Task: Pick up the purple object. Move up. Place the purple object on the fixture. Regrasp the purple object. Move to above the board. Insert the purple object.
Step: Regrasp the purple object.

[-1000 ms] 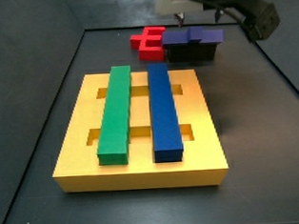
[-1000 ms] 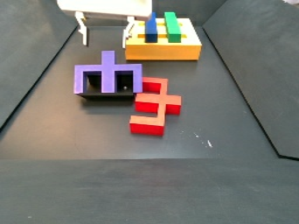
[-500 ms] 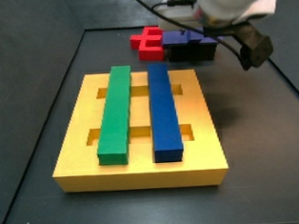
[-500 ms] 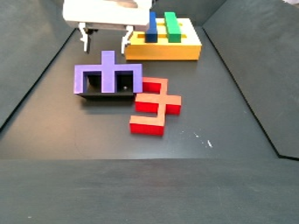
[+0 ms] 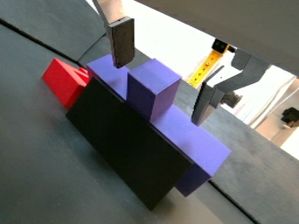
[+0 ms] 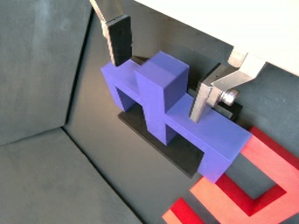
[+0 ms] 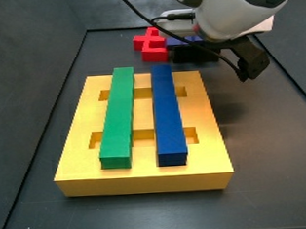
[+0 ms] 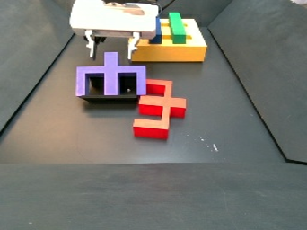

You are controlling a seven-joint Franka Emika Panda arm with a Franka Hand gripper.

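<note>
The board (image 7: 144, 171) is lying as the largest thing on the dark floor, filling its near middle in a side view, and it is carrying a long green bar (image 7: 118, 116) and a long blue bar (image 7: 167, 114) side by side along its length. Behind it, toward the far edge of the floor, the fixture (image 8: 110, 97) is standing with the purple object (image 8: 110, 81) resting on top of it, its central upright tab pointing up and its legs spreading to either side. A red piece (image 8: 156, 108) is lying just beside the fixture, touching or nearly touching it.

The gripper (image 6: 167, 63) is hanging directly over the purple object with its jaws spread wide, one finger on each side of the raised tab and neither pad pressing on it; it is gripping nothing. In both wrist views the tab (image 5: 153, 81) is showing between the silver plates with clear gaps.

The purple object is looking rigid, light and smooth-faced, so it is probably not going to deform but may slip if pinched off-centre. The flat parallel sides of the upright tab are seeming the best place to take hold, squarely and low.
</note>
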